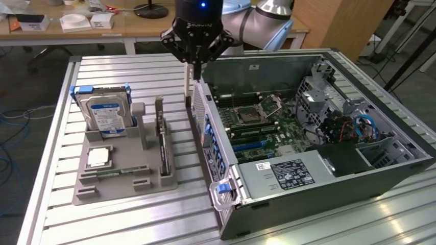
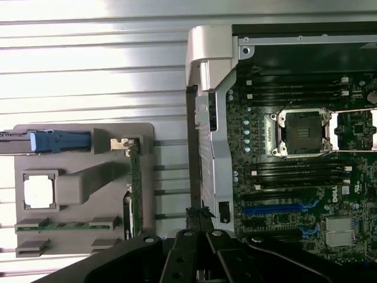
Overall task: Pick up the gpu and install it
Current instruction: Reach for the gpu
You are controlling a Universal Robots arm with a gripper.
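On the slatted metal table (image 1: 136, 219), toward the exterior view's right, an open computer case (image 1: 327, 204) is laid on its side. Its motherboard (image 1: 272, 127) is exposed, and a blue latch (image 1: 223, 188) is seen at its nearest corner. Toward the table's edge on the exterior view's left, a grey holder (image 1: 102, 189) is set down just beside the case without touching it.

In the near part of the holder a memory stick (image 1: 112, 172) is stood on its long edge, and a processor chip (image 1: 99, 156) is seated just behind it. The gpu (image 1: 163, 140) is stood on its long edge in the slot along the holder's side facing the case, with its silver bracket at the far end. At the holder's far end a hard drive (image 1: 104, 115) with a blue label is stood upright.

Farther back, the gripper (image 1: 196, 71) is held above the far end of the case wall that faces the holder. Its fingers are pressed fully together and nothing is gripped between them. The gpu is left untouched in its slot, apart from the gripper.
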